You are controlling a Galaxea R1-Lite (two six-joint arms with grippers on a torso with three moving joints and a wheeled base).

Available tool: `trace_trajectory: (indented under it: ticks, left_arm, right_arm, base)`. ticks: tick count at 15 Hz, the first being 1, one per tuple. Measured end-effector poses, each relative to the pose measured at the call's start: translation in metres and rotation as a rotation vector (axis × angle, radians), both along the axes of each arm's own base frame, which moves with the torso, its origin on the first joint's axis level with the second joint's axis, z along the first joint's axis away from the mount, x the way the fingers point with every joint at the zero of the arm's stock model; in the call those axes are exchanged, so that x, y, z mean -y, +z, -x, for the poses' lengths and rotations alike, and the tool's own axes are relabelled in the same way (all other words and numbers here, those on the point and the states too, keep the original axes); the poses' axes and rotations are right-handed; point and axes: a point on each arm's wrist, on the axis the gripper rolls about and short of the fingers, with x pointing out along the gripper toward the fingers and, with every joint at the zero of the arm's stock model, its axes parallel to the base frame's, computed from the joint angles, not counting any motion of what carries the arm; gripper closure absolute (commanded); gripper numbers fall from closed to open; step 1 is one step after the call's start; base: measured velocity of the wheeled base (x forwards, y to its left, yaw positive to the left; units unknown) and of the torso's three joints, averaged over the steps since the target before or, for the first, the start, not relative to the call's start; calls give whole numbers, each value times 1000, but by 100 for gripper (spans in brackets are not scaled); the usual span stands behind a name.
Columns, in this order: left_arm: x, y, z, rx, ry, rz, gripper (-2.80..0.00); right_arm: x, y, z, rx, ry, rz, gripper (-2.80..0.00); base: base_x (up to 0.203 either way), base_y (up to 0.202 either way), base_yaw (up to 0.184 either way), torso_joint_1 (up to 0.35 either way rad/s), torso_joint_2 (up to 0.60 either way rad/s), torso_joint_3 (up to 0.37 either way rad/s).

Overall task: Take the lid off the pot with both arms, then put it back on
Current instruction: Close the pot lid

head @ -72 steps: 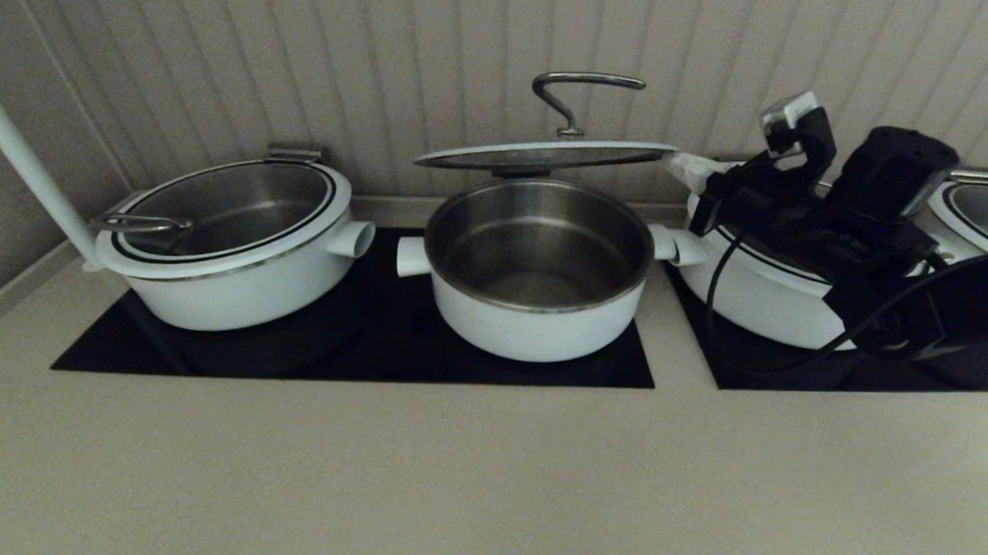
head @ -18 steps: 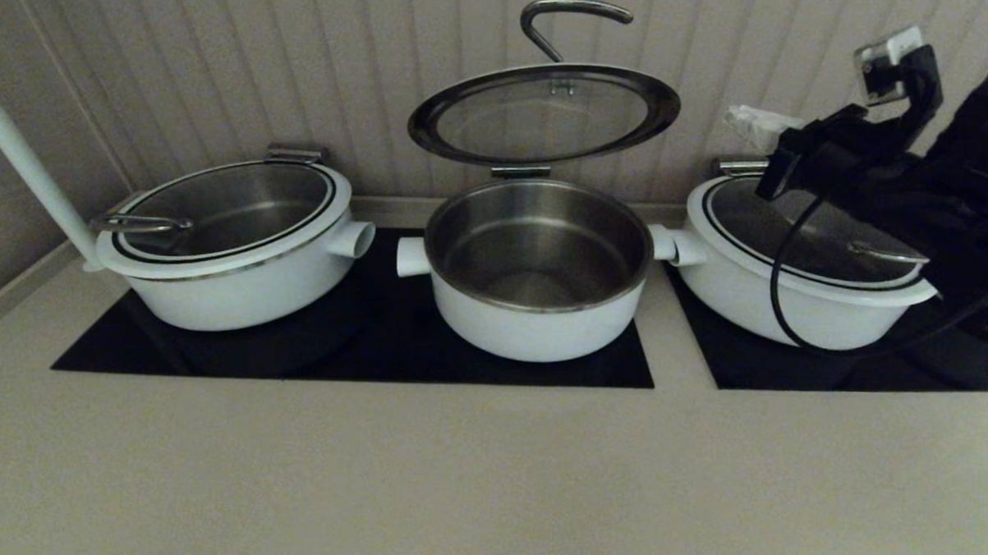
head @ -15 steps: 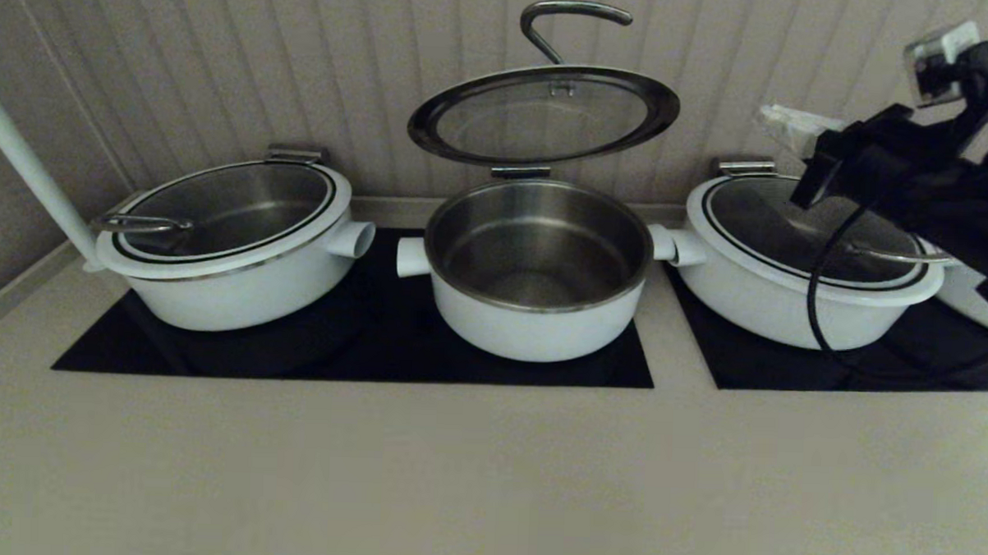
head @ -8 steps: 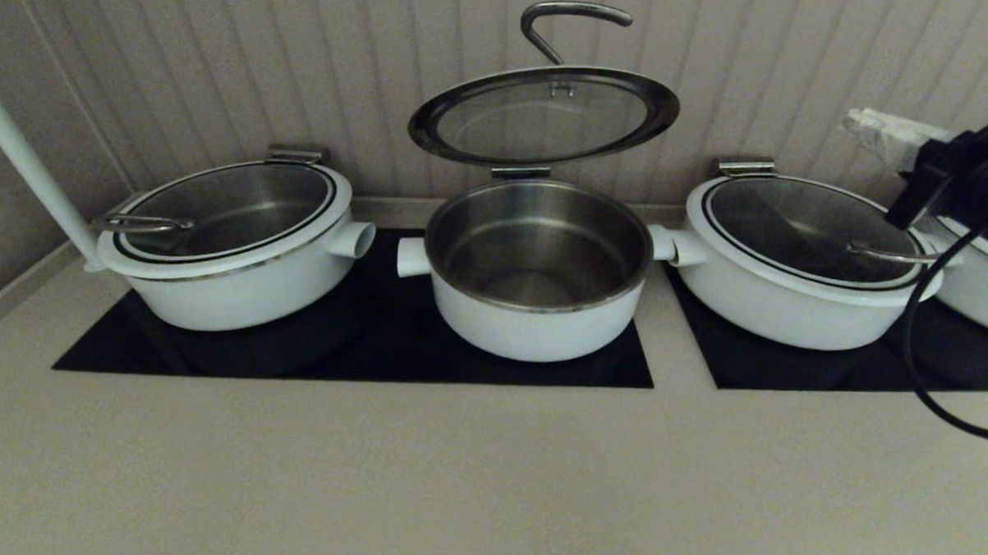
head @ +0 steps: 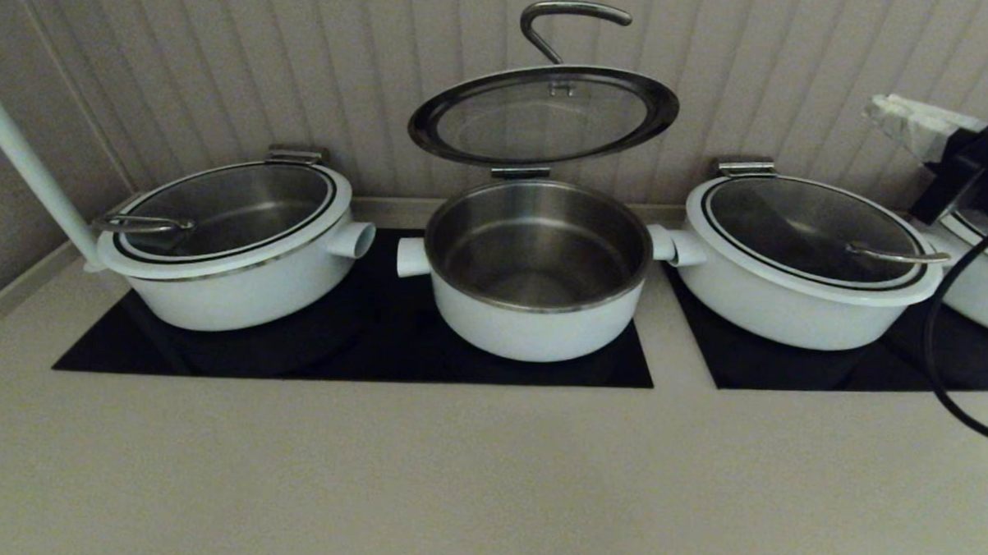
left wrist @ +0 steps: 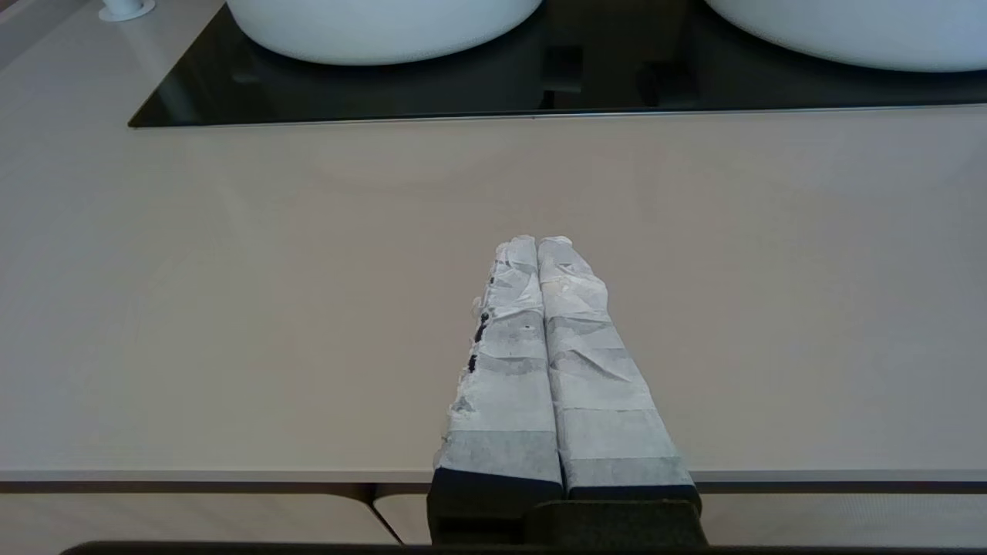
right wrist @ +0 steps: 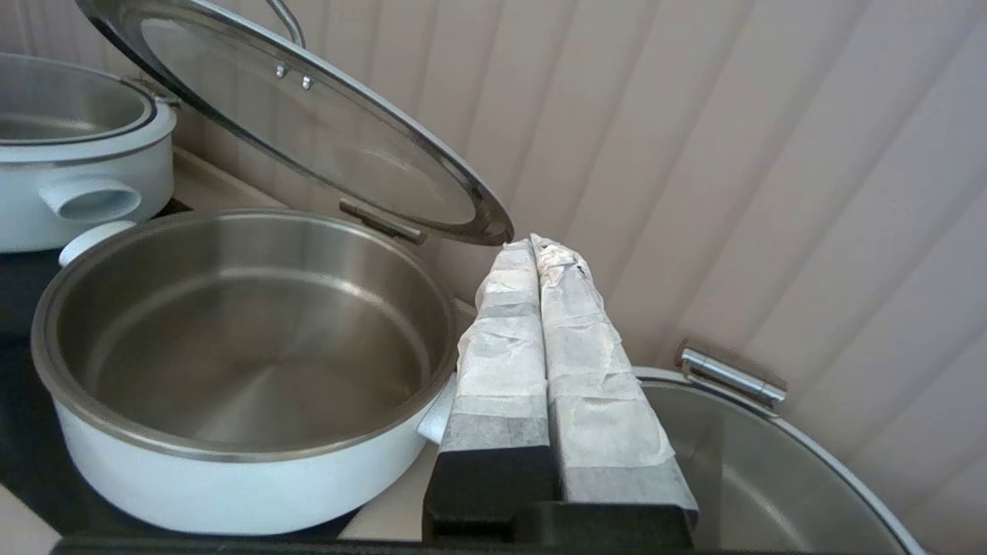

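Right gripper (right wrist: 537, 245), fingers pressed together and empty, hangs beside the lid (head: 543, 113): glass, dark-rimmed, steel-handled, tilted up on its hinge over the pot (head: 535, 271). Left gripper (left wrist: 537, 243) is closed too.

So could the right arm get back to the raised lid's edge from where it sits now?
Probably yes. The right gripper, shut and empty, sits near the lid's right edge, and nothing lies between them. The lid stands propped open above the pot.

Pale ribbed wall (head: 222, 63) behind beige counter (head: 454, 473) with black cooktops (head: 360, 355)
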Motion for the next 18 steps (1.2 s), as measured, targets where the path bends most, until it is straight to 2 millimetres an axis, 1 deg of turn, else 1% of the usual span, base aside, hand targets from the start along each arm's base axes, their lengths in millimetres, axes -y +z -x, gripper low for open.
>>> trace_trajectory:
  ticks: [3, 6, 10, 12, 15, 18]
  left_arm:
    - [0, 0, 0, 0, 0, 0, 0]
    - [0, 0, 0, 0, 0, 0, 0]
    - [0, 0, 0, 0, 0, 0, 0]
    - [0, 0, 0, 0, 0, 0, 0]
    - [0, 0, 0, 0, 0, 0, 0]
    - [0, 0, 0, 0, 0, 0, 0]
  right_arm:
    - [2, 12, 1, 21, -10, -1, 0]
    - [14, 28, -2, 33, -60, 0, 0]
    - [18, 33, -8, 1, -74, 4, 0]
    - [18, 42, -16, 24, -63, 11, 0]
    - [16, 51, -34, 57, 19, 48, 0]
    - [14, 46, -58, 71, 110, 109, 0]
  base:
    - [0, 0, 0, 0, 0, 0]
    - [0, 0, 0, 0, 0, 0]
    - [0, 0, 0, 0, 0, 0]
    - [0, 0, 0, 0, 0, 0]
    - [0, 0, 0, 0, 0, 0]
    - [0, 0, 0, 0, 0, 0]
